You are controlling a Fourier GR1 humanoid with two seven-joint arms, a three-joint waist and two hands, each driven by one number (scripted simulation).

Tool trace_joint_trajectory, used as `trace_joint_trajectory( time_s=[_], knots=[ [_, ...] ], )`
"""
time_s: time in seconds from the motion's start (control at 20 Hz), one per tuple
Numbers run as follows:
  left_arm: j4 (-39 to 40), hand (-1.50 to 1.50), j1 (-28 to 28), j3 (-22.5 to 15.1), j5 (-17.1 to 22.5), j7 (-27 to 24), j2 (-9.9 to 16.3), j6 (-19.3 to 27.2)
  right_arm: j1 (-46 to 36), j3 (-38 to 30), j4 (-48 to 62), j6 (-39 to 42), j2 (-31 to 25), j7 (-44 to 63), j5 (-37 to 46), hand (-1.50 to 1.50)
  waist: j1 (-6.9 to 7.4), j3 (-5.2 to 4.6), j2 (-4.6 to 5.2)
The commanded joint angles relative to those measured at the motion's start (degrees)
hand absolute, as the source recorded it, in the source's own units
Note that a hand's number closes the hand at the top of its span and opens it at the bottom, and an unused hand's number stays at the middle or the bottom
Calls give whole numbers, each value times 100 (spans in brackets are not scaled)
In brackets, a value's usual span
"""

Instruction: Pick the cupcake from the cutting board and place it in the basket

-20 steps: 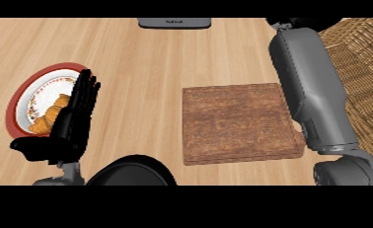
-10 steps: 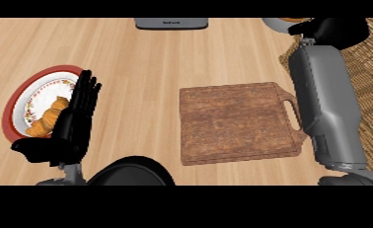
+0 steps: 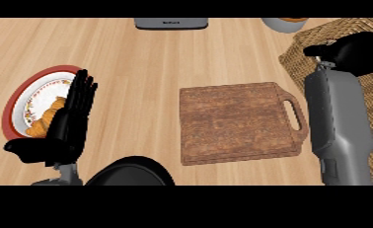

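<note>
The robot's right hand (image 3: pixel 348 53), black, is showing at the right edge, over the woven wicker basket (image 3: pixel 310 49). Its fingers cannot be told apart from this angle, so whether they are curled or straight is unclear. The grey right forearm (image 3: pixel 336 123) is running from that hand down to the lower edge, just beside the handle side of the cutting board.

The cupcake is not showing anywhere on the board; it may be hidden under the right hand, but that cannot be told.

The brown rectangular wooden cutting board (image 3: pixel 241 122) is lying flat at centre right, its handle slot pointing toward the basket.

The black left hand (image 3: pixel 67 118) is resting at the left, fingers straight and together, pointing up, thumb sticking out to the left. It is overlapping a round red-rimmed patterned plate (image 3: pixel 29 98) holding a golden croissant-like pastry (image 3: pixel 45 121).

A dark round pan (image 3: pixel 131 172) is sitting at the lower edge. A grey appliance (image 3: pixel 171 23) and a grey bowl (image 3: pixel 284 23) are lying along the top edge.
</note>
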Motion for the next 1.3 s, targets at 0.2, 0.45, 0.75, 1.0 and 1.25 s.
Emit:
trace_joint_trajectory(
  time_s=[0.2,0.45,0.75,1.0,1.25],
  knots=[
    [70,0,-245,-22,-113,208,-41,60,689,-50,-649,308,-86,133,-497,150,38,1,19],
    [190,0,-233,0,-151,25,-76,38,1009,-167,-357,-181,-257,-185,-731,150,54,2,31],
    [111,0,306,29,6,-399,-66,-210,1136,-205,-553,-365,-57,80,-788,150,89,0,30],
    [236,0,-140,-118,-232,-123,-269,94,1584,-427,-1018,-268,11,-190,-1167,-150,36,1,20],
    [-42,0,393,-126,-153,-377,-207,-120,1859,-169,-966,-557,-6,-338,-1388,-150,67,0,22]
  ],
)
